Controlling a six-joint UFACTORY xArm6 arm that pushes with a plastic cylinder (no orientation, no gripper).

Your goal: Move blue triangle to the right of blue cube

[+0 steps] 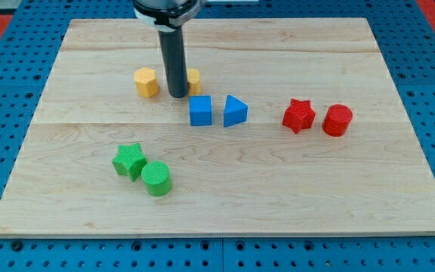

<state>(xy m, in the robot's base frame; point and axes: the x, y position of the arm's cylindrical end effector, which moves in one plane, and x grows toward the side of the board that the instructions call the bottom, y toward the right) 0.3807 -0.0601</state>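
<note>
Camera view shows the blue triangle point(235, 111) already just right of the blue cube point(200, 110), my tip point(177, 95), a bare rod without any gripper, above-left of the cube; you should withdraw without nudging either.

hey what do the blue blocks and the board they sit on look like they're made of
Blue cube and blue triangle: probably plastic, matte, with flat uniform colour and no grain; possibly 3D-printed, though no layer lines show on them. Board: light wood, judging by its visible grain and the seams between planks, with a smooth, low-sheen finish. My tip rests just above and left of the cube.
</note>
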